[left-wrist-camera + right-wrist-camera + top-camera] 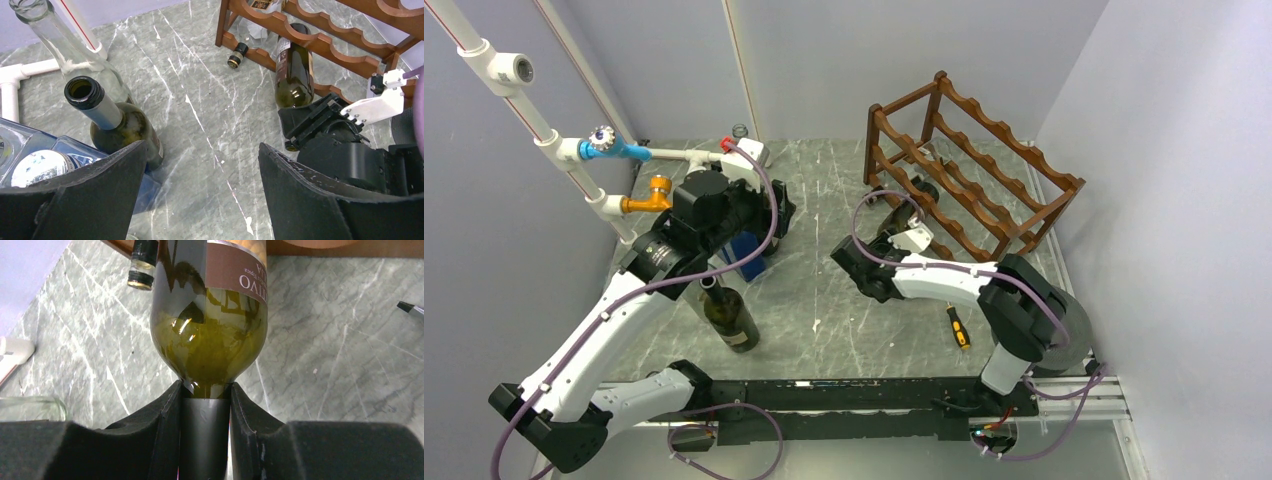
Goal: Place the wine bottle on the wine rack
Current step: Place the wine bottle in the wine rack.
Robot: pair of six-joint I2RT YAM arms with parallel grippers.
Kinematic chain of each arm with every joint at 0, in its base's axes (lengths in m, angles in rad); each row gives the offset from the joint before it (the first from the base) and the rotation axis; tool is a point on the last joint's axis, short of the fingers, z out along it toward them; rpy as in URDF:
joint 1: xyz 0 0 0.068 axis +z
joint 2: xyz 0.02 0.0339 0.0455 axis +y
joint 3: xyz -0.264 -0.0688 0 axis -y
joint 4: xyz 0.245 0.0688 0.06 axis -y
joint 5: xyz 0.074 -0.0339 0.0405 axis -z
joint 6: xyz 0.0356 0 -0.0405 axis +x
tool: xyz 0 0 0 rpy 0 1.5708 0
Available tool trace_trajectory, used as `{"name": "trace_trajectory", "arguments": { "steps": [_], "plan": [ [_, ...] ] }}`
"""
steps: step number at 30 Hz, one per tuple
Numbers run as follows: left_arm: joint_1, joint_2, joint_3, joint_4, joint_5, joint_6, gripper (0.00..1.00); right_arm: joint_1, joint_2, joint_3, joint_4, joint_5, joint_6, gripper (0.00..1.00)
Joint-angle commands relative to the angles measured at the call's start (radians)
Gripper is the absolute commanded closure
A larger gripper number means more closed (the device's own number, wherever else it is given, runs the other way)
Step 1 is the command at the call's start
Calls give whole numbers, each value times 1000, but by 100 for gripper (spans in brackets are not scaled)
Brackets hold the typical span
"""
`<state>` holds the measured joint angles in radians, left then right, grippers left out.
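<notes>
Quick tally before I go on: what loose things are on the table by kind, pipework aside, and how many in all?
Wine rack: 1
Dark glass bottles: 4 (held bottle in right claw, two standing bottles, capped bottle by the rack)
Clear glass bottle: 1
Blue container: 1
Screwdriver: 1
Total: at least 8

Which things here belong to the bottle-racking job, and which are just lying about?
Job: wine bottle, gripped at the neck by the right claw; rack.
Lying about: upright dark bottles, clear bottle, screwdriver, pipes, blue container.
</notes>
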<state>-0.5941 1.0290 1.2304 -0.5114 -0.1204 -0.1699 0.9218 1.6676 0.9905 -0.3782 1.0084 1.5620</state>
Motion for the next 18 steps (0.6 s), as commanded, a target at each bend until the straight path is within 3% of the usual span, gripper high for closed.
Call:
{"name": "trace_trajectory", "arguments": {
  "steps": [1,18],
  "plan": [
    [5,-19,-1,45,3,-5,13,-35,20,74,47,173,-22,100],
    [5,-23,-8,51,25,-13,13,-138,196,227,76,224,-123,100]
  ]
}}
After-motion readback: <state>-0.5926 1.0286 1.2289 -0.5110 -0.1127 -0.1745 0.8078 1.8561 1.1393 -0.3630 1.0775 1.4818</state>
